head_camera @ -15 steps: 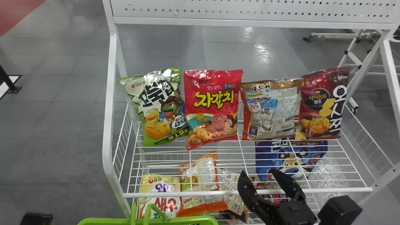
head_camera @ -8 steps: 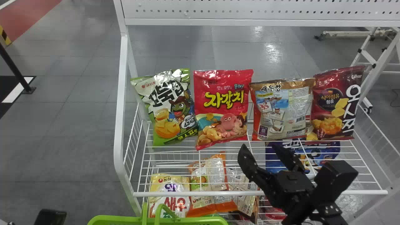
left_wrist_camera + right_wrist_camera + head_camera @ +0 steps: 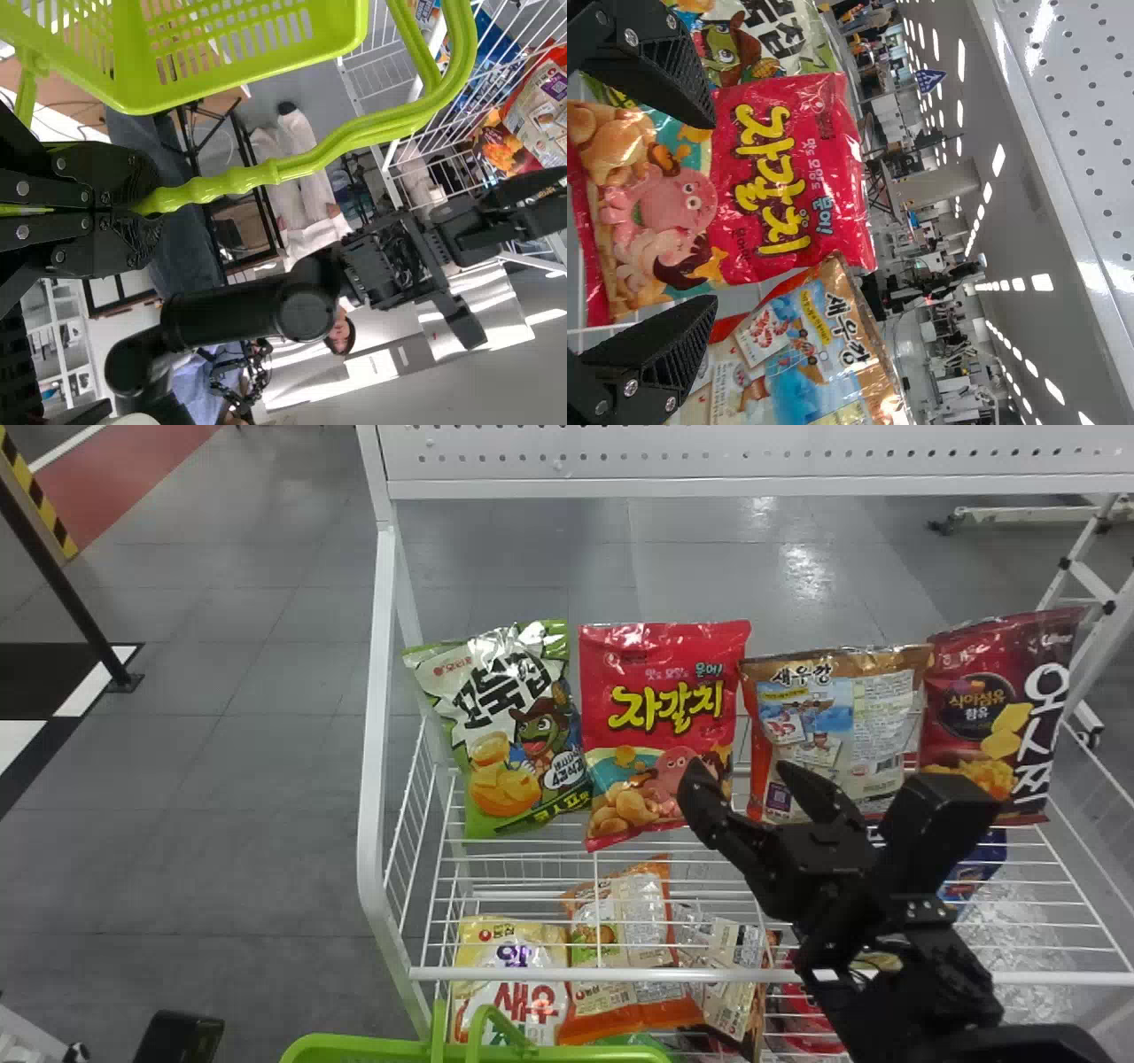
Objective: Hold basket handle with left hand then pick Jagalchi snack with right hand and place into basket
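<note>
At left, the left pincer (image 3: 146,211) is clamped on the handle (image 3: 226,184) of the green basket (image 3: 372,1051). The Jagalchi snack (image 3: 660,682) stands mid-shelf, unpicked. Near right of it, the right pincer (image 3: 739,769) is wide open, empty. Picking seems under way; next, advance, clear the brown bag (image 3: 842,717), then squeeze gently.

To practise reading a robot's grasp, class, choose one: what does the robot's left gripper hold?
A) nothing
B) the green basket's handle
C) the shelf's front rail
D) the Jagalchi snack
B: in the left wrist view, the green basket handle runs out from between the left gripper's closed fingers.
</note>
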Controlling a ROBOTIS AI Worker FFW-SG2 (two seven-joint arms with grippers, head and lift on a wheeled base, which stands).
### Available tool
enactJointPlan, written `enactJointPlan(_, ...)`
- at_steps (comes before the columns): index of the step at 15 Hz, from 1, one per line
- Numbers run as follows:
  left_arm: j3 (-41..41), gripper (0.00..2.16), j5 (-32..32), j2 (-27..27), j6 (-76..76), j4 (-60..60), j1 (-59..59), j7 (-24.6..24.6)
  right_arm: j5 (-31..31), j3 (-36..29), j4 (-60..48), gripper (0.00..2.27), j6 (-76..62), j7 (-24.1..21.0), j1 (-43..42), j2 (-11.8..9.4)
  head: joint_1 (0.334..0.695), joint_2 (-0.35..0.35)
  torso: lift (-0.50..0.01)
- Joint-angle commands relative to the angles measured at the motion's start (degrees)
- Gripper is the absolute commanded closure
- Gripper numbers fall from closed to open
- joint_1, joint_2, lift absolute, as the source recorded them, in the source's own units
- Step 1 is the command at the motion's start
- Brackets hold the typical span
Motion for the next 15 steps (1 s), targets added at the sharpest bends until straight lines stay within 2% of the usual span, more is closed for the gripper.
enactJointPlan(1,0.0,2.15,-0.1,0.1,0.0,0.0,0.0,-0.6,-0.3,0.2,2.1,0.11,2.6,-0.1,-3.4,0.1,0.695,0.034,-0.009)
enactJointPlan(9,0.4,2.15,0.0,0.4,0.0,0.1,-0.1,-0.6,-4.4,1.1,11.3,0.11,5.4,2.5,-11.7,0.1,0.695,0.074,-0.009)
enactJointPlan(15,0.9,2.15,0.0,0.5,0.0,0.4,-0.2,-0.6,-4.6,3.1,19.0,0.12,3.8,3.1,-16.6,0.1,0.695,0.105,-0.009)
